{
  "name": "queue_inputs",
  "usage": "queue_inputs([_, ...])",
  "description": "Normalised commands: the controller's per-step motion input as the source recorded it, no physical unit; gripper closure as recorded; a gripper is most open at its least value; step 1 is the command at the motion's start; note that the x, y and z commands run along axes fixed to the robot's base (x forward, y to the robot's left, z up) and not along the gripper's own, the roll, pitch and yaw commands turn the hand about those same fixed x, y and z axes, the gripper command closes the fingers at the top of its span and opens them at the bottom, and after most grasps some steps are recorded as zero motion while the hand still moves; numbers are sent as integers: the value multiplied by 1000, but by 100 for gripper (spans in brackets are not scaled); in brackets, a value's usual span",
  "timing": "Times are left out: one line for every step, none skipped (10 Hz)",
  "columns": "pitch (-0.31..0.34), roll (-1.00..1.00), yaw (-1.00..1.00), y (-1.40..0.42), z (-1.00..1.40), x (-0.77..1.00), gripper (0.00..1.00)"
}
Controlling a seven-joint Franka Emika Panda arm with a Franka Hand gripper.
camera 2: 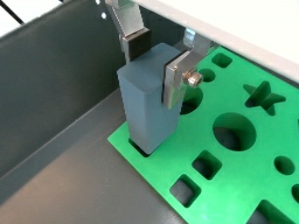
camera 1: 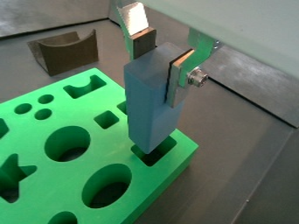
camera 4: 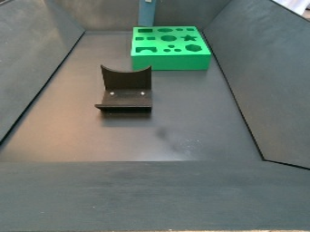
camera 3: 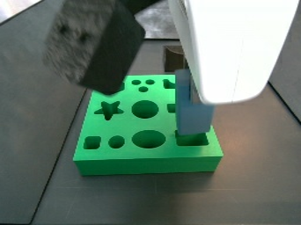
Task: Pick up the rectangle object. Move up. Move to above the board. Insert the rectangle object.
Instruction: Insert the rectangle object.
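The light-blue rectangle object (camera 1: 149, 109) is held upright with its lower end just above a rectangular cut-out at a corner of the green board (camera 1: 70, 179). It shows the same way in the other wrist view (camera 2: 146, 109) and in a side view (camera 3: 192, 112). My gripper (camera 1: 159, 72) is shut on the block's top end, with one pad behind it and the other finger (camera 1: 181, 79) flat against its near face. The gripper also shows in the other wrist view (camera 2: 155, 74). The board (camera 4: 169, 45) lies at the far end of the bin floor.
The dark fixture (camera 4: 125, 88) with a curved notch stands mid-floor, apart from the board, and also shows in a wrist view (camera 1: 61, 48). Dark sloped bin walls (camera 4: 36, 82) surround the floor. The white arm body (camera 3: 230, 44) hides part of a side view.
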Motion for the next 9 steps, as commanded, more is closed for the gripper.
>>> queue_inputs([0, 157, -83, -100, -254, 46, 100])
queue_inputs([0, 160, -83, -89, -274, 60, 100])
queue_inputs([0, 146, -46, -57, -211, 0, 100])
queue_inputs([0, 113, -17, -89, -143, 0, 100])
queue_inputs([0, 109, -34, -180, -174, 77, 100])
queue_inputs([7, 103, 0, -191, -137, 186, 100])
queue_inputs([34, 110, 91, -120, -143, 260, 100])
queue_inputs([26, 86, 126, -89, -100, 223, 100])
queue_inputs([20, 89, 74, -3, -129, 146, 100])
